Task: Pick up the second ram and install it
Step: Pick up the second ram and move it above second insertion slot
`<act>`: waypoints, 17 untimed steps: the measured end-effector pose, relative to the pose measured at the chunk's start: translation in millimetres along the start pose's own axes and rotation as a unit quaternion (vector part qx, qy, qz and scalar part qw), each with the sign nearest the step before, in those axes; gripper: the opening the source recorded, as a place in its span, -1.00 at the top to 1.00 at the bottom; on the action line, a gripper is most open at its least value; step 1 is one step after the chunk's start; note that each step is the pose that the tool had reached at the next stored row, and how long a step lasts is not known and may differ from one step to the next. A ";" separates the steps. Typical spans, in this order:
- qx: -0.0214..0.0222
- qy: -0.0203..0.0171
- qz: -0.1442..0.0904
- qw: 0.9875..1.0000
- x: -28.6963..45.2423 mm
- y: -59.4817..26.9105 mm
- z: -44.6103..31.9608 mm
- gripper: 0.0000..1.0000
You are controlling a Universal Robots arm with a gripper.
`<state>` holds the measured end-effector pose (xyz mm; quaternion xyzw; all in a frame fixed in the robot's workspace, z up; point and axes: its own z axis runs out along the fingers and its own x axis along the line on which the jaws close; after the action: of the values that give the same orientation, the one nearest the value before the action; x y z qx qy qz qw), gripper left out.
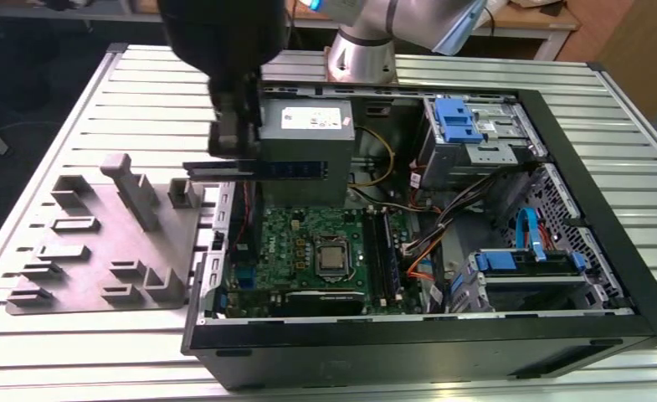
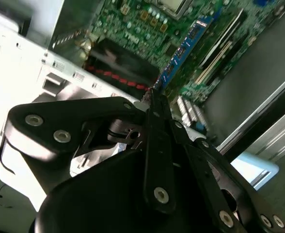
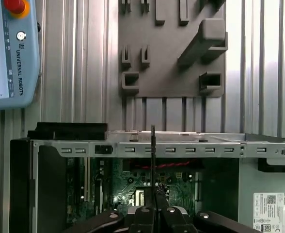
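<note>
The second ram [image 1: 272,169], a thin dark stick with a blue label, hangs level above the open computer case, over its edge nearest the grey fixture plate. My gripper [image 1: 235,161] is shut on it from above, near the stick's middle. In the second wrist view the ram [image 2: 183,51] runs out from between my fingers [image 2: 154,126] over the green motherboard [image 2: 133,19]. In the first wrist view the ram [image 3: 153,160] shows edge-on as a thin dark line above the gripper [image 3: 154,211]. The long black slots [image 1: 378,251] lie on the motherboard [image 1: 295,243] below.
The grey fixture plate [image 1: 94,251] with raised blocks lies on the ribbed table, on the exterior view's left of the case [image 1: 596,276]. Inside the case are a power supply [image 1: 305,142], cables and blue drive bays [image 1: 462,121]. A pendant [image 3: 11,48] lies on the table.
</note>
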<state>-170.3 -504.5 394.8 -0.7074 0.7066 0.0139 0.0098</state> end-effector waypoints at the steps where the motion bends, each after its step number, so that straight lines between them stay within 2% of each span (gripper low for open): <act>1: 0.000 0.000 0.000 1.000 0.0 -4.4 0.0 0.84; 17: 0.000 0.000 0.000 1.000 0.1 -76.9 0.3 0.84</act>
<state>-93.5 -504.5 394.0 -0.7073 0.7067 0.0140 0.0096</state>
